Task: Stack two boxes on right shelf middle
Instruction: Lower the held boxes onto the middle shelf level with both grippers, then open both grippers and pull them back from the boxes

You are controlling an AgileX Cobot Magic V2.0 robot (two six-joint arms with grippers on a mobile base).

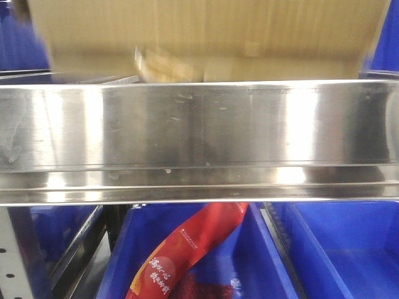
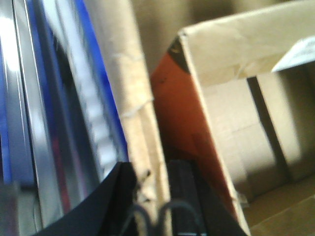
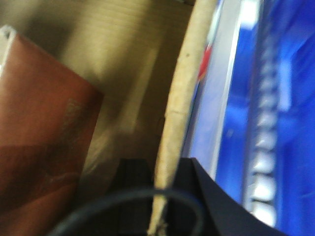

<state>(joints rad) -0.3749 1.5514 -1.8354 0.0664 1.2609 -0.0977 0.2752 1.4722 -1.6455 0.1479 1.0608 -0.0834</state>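
Tall brown cardboard box (image 1: 206, 28) above the stainless shelf rail (image 1: 199, 134), wide and creased, with a crumpled yellowish tape scrap (image 1: 144, 62) at its lower edge. Left gripper (image 2: 153, 196) clamped on the box's left wall (image 2: 135, 113), one black jaw each side of the cardboard edge. Right gripper (image 3: 160, 196) likewise pinching the right wall (image 3: 179, 98). Inside, a red-printed box (image 2: 174, 113). Below the rail, blue plastic bins (image 1: 336, 249) and a red packet (image 1: 187, 255).
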